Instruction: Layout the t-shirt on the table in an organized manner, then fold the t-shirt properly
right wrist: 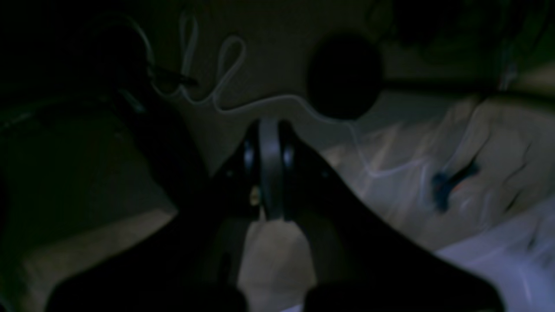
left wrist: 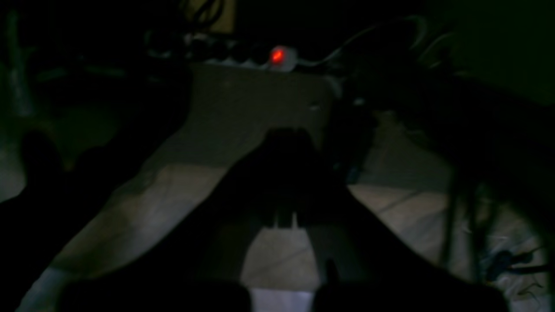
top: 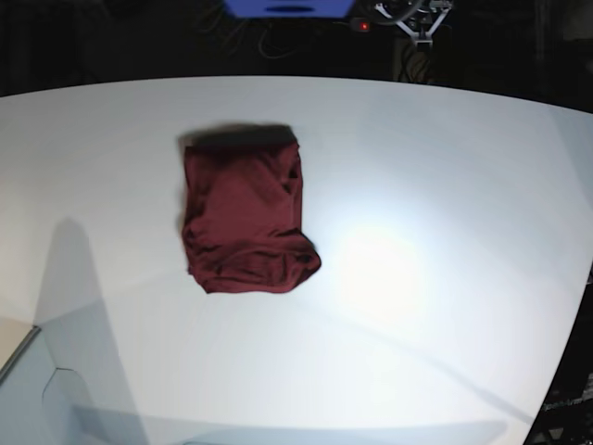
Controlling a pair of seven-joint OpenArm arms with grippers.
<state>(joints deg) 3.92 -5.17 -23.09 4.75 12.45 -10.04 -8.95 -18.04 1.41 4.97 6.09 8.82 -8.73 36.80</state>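
Left wrist: I see left gripper [left wrist: 286, 138] w/ jaws closed, nothing held; dark room, power strip [left wrist: 243, 54] w/ red light ahead.

Right wrist: right gripper [right wrist: 271, 143] jaws closed, empty; white cable [right wrist: 225, 69] behind.

Base: t-shirt [top: 246, 218] folded into compact rectangle, nearer table [top: 445, 306] far edge, left of centre. Nothing blocking it.

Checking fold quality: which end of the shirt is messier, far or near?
The near end of the t-shirt: it bulges and rounds out with creases, one corner poking out sideways. The far edge runs straight across the table.
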